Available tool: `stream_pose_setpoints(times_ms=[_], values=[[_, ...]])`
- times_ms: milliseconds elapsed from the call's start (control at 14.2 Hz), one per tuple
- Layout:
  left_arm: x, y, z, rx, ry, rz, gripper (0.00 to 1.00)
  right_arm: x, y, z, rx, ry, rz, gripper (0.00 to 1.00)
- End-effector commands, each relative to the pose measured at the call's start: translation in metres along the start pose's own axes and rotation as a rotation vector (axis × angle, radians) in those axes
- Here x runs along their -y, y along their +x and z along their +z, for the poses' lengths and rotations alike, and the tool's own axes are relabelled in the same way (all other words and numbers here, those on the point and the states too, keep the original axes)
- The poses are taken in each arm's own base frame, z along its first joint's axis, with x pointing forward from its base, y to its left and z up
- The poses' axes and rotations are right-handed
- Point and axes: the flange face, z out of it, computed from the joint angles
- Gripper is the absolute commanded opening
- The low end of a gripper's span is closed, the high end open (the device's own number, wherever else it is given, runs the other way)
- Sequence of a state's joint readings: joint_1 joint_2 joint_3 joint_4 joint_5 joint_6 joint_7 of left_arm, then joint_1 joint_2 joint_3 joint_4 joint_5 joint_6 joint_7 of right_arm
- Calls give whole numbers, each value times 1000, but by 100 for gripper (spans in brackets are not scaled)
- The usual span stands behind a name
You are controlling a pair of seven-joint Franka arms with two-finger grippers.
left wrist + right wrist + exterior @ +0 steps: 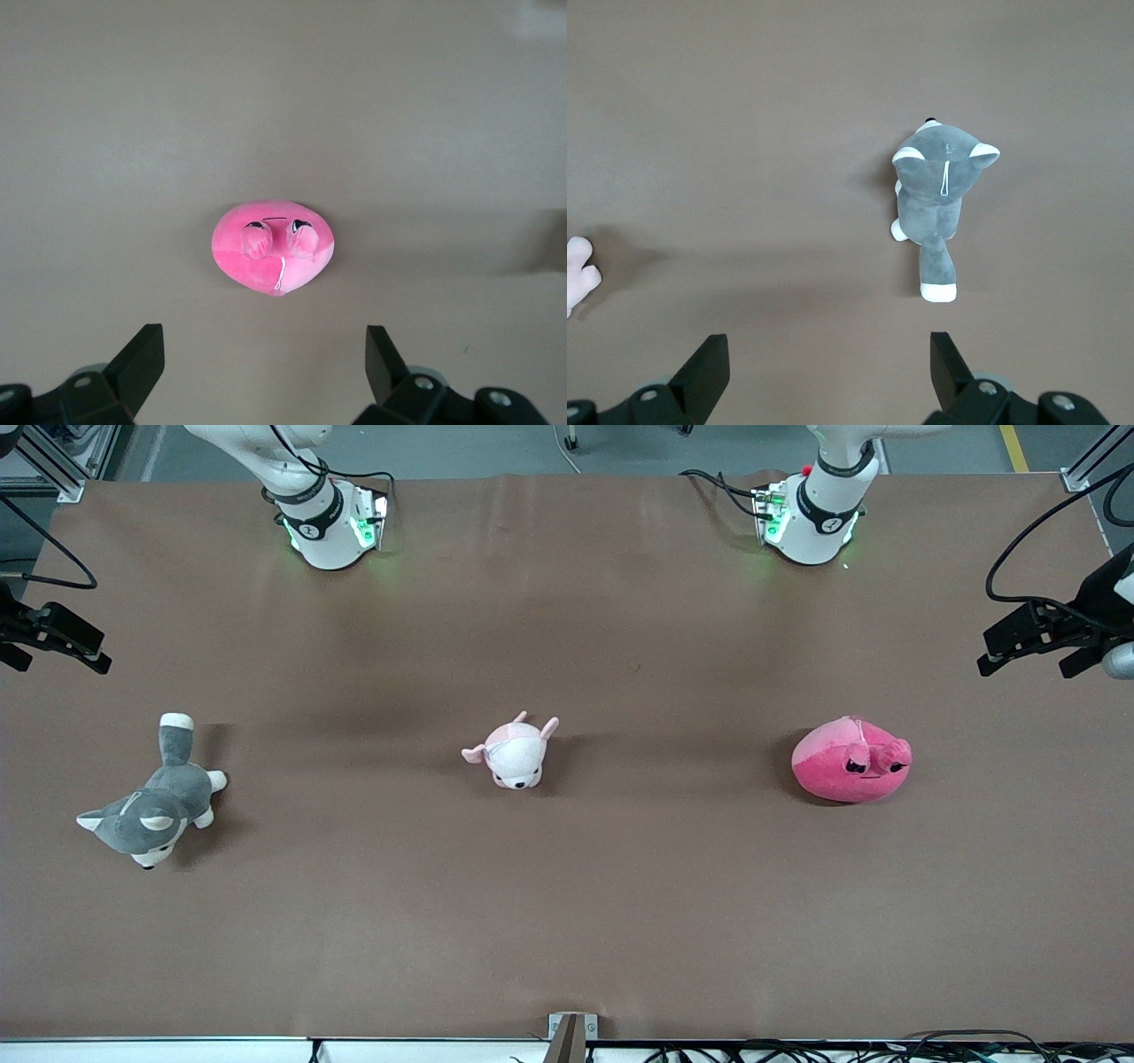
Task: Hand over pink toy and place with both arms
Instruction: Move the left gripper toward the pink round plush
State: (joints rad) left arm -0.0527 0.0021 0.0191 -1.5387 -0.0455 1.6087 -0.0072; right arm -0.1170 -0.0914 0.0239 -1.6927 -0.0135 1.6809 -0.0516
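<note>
The pink toy [850, 760] is a hot pink rounded plush with a lighter patch. It lies on the brown table toward the left arm's end and also shows in the left wrist view [275, 246]. My left gripper [1028, 662] hangs high over that end of the table, open and empty, with the toy well below its jaws [264, 341]. My right gripper [58, 657] hangs high over the right arm's end of the table, open and empty [829, 347].
A grey-and-white husky plush [151, 806] lies toward the right arm's end, also seen in the right wrist view [937, 199]. A small pale pink-and-white animal plush [516, 753] lies mid-table, its edge in the right wrist view [578, 274].
</note>
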Motion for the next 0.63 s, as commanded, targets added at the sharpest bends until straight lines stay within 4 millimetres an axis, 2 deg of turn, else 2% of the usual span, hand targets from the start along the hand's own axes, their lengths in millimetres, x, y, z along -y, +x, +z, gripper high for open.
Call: stream_pose_setpoints(times_ms=[0,352,564], values=[[0,-5,-3,8,-14,-13,100,-2,-5,-1,-9,-6,10,100],[-2,-5,-6,2,-13,-17,100,-1,-5,-1,-8,-5,9,100],[0,-1,2,14,-20,-24,100,-1,-5,-1,-7,-5,7,100]])
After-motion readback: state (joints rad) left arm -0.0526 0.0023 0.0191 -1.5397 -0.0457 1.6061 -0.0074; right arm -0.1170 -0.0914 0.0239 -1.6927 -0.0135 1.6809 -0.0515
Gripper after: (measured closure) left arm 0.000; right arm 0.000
